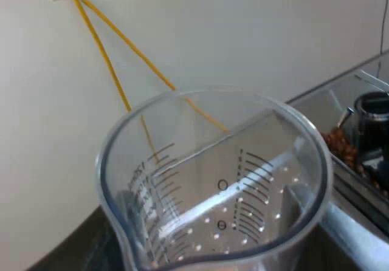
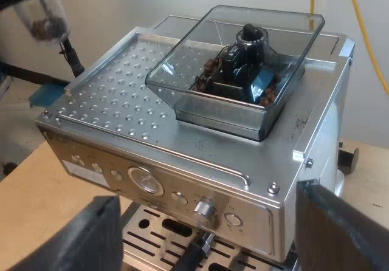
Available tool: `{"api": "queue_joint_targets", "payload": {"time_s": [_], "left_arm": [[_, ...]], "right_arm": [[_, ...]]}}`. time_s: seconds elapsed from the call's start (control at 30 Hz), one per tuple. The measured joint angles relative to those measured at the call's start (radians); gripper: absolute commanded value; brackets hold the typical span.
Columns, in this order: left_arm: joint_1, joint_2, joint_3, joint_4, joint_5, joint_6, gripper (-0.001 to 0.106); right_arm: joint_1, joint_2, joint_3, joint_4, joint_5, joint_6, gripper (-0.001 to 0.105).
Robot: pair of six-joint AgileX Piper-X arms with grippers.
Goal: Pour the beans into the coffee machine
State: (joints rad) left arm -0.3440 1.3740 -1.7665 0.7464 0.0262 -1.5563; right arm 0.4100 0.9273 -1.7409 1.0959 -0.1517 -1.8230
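A clear measuring glass (image 1: pixel 219 186) with printed scale marks sits right before my left wrist, and my left gripper is shut on it; a dark finger (image 1: pixel 127 205) shows through its wall. In the right wrist view the measuring glass (image 2: pixel 47 16) hangs tilted beside the espresso machine's (image 2: pixel 182 174) dimpled top, with a few brown beans in it. The smoky bean hopper (image 2: pixel 237 70) stands lidless on the machine's top, with beans (image 2: pixel 267 92) around its black centre knob. My right gripper (image 2: pixel 206 222) is open before the machine's front panel, its fingers wide apart.
A dark handle (image 2: pixel 191 256) juts out under the machine's front. A black knob (image 2: pixel 347 160) sticks out of the machine's side. Yellow cables (image 1: pixel 115 46) run down the pale wall behind. The machine stands on a wooden table (image 2: pixel 30 186), with something blue (image 2: pixel 48 93) beside it.
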Motion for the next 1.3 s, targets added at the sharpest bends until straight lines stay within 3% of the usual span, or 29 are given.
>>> {"api": "queue_joint_targets", "payload": {"time_s": [0.27, 0.4, 0.5, 0.77, 1.3], "left_arm": [[-0.072, 0.088, -0.106, 0.008, -0.063, 0.098, 0.029], [-0.087, 0.099, -0.116, 0.008, -0.083, 0.126, 0.029], [-0.131, 0.146, -0.146, 0.008, -0.155, 0.197, 0.029], [-0.145, 0.207, -0.185, 0.008, -0.171, 0.225, 0.029], [-0.145, 0.214, -0.193, -0.039, -0.177, 0.403, 0.029]], "right_arm": [[0.0, 0.0, 0.0, 0.0, 0.0, 0.0, 0.062], [0.0, 0.0, 0.0, 0.0, 0.0, 0.0, 0.062], [0.0, 0.0, 0.0, 0.0, 0.0, -0.001, 0.062], [0.0, 0.0, 0.0, 0.0, 0.0, -0.001, 0.062], [0.0, 0.0, 0.0, 0.0, 0.0, -0.001, 0.062]]}}
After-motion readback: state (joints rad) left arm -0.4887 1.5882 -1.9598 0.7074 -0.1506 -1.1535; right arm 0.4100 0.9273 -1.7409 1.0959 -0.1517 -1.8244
